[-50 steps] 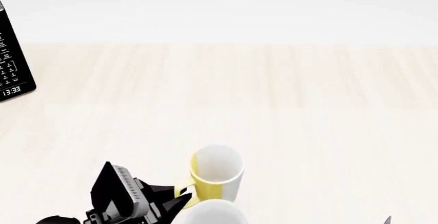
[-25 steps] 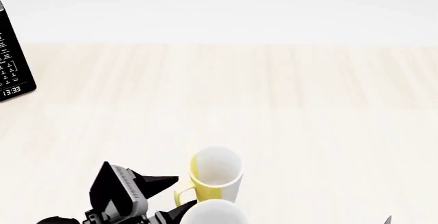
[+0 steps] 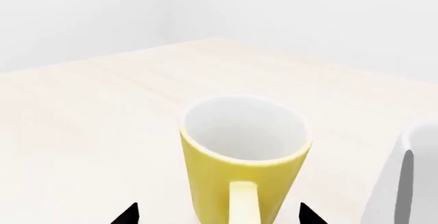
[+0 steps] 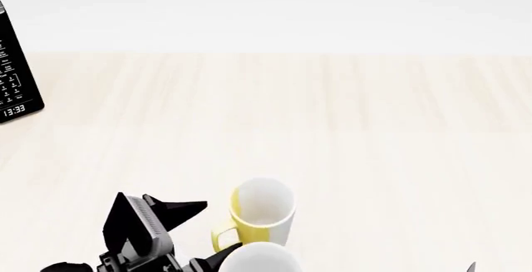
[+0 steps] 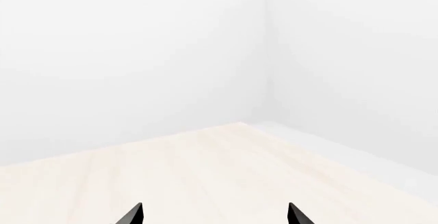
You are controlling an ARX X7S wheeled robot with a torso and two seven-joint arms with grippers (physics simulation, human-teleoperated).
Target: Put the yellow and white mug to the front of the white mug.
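My left claw (image 4: 199,231) is spread wide and empty, its fingers either side of the handle of the yellow and white mug (image 4: 259,219), which stands at 12 o'clock just beyond the white mug (image 4: 259,258) on the tabletop (image 4: 332,129). I'd back straight off, avoiding the handle.

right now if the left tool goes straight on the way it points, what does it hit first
Most likely the yellow mug: its handle sits dead centre between the open tips of the left tool, facing it. The white mug stands off to one side, out of that line.
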